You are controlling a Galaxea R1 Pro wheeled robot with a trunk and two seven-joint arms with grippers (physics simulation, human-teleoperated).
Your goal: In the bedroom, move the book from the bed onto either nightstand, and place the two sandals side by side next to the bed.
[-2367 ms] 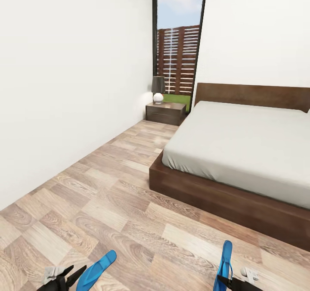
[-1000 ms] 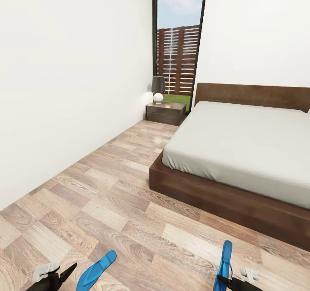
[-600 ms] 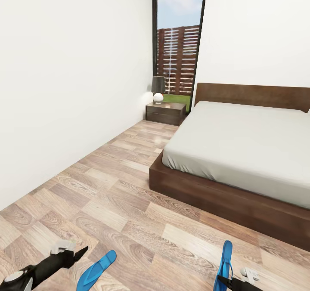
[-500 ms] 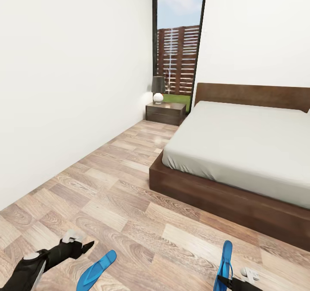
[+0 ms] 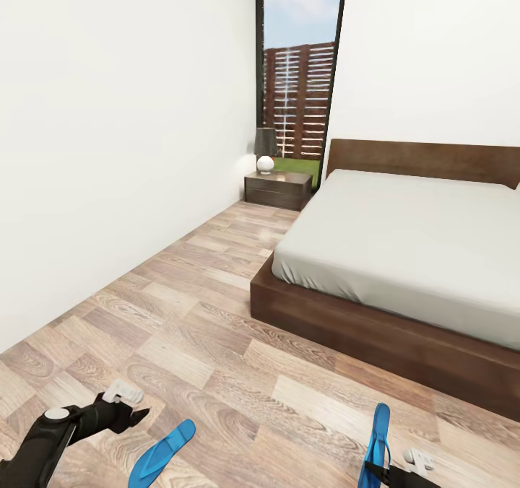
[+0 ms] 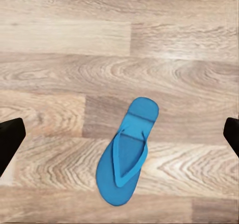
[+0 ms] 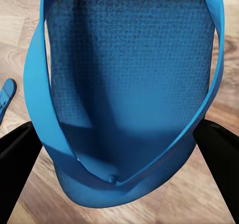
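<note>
- The right gripper, at the head view's bottom edge, was clamped on one blue sandal, held on edge above the wood floor.
- The left gripper hung spread wide and empty above the other sandal, which lay flat on the floor.
- Farther off stood the bed, with a nightstand by the window.
</note>
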